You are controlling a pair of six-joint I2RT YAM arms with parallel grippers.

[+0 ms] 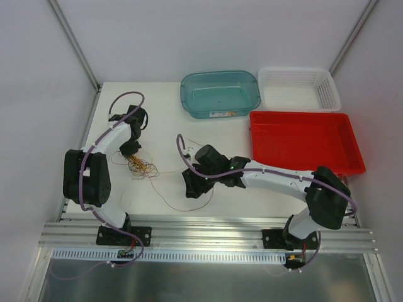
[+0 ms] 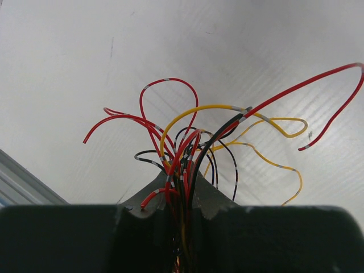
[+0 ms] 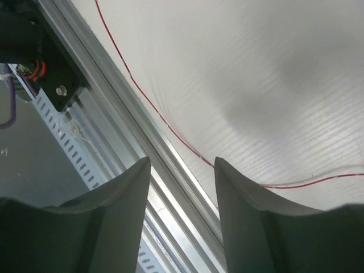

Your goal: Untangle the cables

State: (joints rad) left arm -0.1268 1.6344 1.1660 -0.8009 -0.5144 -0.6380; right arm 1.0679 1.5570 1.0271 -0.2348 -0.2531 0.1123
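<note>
A tangled bundle of thin red, yellow and black cables lies on the white table at the left. My left gripper is shut on that bundle; in the left wrist view the cables fan out from between the closed fingers. One loose red cable lies along the table's front edge and shows in the right wrist view. My right gripper is open and empty just above the table near that red cable, and its fingers stand apart.
A teal bin, a white basket and a red tray stand at the back right. An aluminium rail runs along the table's near edge, close to my right gripper.
</note>
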